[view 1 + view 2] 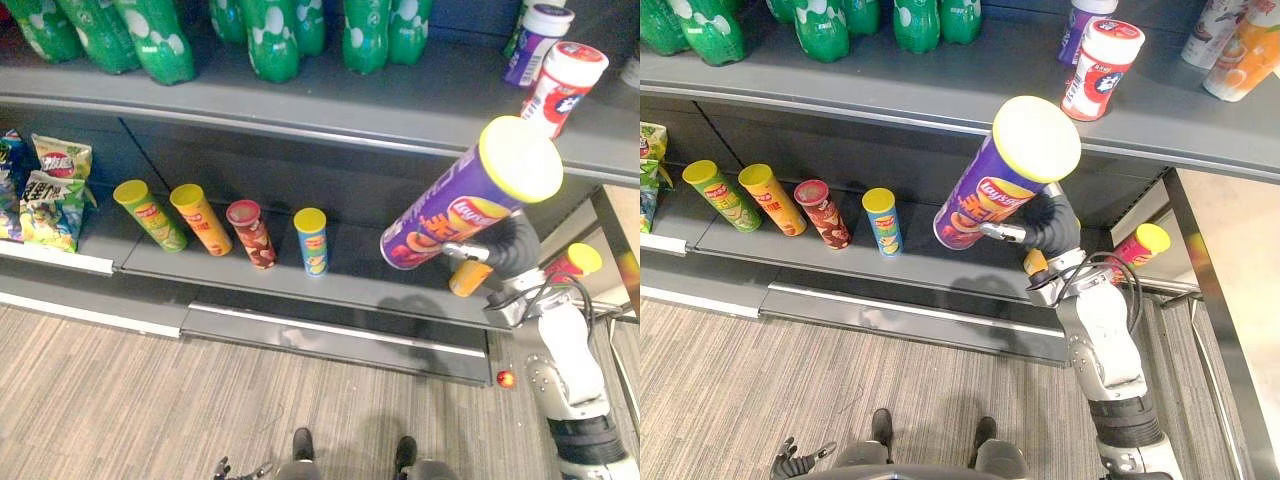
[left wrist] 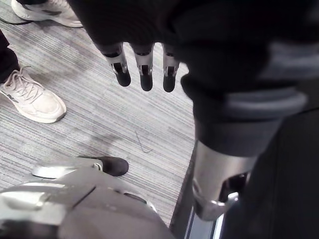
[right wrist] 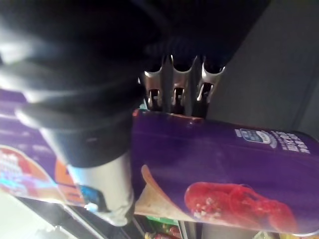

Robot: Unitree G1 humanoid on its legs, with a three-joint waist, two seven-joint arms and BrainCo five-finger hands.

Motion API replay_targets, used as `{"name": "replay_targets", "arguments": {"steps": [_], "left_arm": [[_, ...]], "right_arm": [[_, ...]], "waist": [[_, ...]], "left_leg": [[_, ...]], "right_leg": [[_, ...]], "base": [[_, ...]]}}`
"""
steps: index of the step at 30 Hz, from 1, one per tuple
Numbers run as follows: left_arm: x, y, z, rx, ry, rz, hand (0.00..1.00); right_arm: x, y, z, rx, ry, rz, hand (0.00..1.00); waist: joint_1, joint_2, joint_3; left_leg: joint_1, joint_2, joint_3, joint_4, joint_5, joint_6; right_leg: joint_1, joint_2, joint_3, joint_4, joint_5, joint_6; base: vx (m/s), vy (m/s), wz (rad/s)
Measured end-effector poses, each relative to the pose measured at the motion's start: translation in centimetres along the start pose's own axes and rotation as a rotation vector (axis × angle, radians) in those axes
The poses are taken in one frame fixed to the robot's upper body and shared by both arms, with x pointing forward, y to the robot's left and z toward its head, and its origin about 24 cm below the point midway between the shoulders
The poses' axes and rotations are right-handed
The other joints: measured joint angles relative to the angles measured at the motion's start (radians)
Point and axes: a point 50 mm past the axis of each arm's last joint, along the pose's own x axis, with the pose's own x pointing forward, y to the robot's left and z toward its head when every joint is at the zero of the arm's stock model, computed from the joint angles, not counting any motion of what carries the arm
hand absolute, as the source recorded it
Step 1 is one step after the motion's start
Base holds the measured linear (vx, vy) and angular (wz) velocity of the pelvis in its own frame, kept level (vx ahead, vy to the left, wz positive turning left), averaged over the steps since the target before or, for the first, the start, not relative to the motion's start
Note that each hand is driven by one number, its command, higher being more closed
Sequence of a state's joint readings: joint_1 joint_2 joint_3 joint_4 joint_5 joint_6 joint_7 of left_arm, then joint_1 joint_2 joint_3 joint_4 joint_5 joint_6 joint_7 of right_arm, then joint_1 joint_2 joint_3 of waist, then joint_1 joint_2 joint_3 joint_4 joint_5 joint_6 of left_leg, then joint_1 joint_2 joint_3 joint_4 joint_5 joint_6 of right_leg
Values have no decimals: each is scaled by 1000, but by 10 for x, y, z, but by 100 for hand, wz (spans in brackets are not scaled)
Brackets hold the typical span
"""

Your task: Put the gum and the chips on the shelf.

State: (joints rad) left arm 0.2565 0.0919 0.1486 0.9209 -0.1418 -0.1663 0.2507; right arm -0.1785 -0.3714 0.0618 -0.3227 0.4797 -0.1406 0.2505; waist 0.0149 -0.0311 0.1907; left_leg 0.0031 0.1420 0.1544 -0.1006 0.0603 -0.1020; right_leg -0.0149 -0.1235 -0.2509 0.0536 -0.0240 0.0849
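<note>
Chips can [image 1: 985, 195], purple with a yellow lid, held tilted in front of the shelves, lid up, base angled down over lower shelf [image 1: 300, 275]. Right hand [image 1: 1052, 228] grips it low on the side: fingers [image 3: 174, 84] curled over one side of the can, thumb [image 3: 99, 174] pressed on the other. Orange can [image 1: 470, 277] just behind that hand. Four small cans [image 1: 250, 232] in a row further left. Gum tub [image 1: 1100, 68] upright on upper shelf [image 1: 400, 110], above the held can. Left hand [image 2: 144, 69] hangs low over the floor [image 2: 99, 114], fingers straight and holding nothing.
</note>
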Motion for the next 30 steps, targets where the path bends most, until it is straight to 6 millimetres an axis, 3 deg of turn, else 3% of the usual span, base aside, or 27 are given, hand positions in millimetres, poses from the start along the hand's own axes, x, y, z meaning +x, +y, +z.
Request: {"name": "replay_targets", "arguments": {"steps": [12,21,30], "left_arm": [[5,-1,6,32,-6,-14,0],[8,-5,17,68,-38,-34,0],[13,-14,36,110,-98,-67,0]], "right_arm": [[6,42,2,63,-16,199,100],[7,62,-12,27,61,274,100],[26,37,-59,-60,226,82,100]], "waist": [[2,-8,19],[14,-9,31],[20,3,98]], "left_leg": [[-19,6,-5,-1,7,-1],[-36,5,-14,0,12,-1],[-76,2,-57,1,42,-1]], "right_leg": [[-19,5,-1,4,0,0],[-38,5,-6,8,0,0],[-67,1,-41,30,0,-1]], "base": [[3,-1,1],[5,-2,2],[-32,-3,13]]}}
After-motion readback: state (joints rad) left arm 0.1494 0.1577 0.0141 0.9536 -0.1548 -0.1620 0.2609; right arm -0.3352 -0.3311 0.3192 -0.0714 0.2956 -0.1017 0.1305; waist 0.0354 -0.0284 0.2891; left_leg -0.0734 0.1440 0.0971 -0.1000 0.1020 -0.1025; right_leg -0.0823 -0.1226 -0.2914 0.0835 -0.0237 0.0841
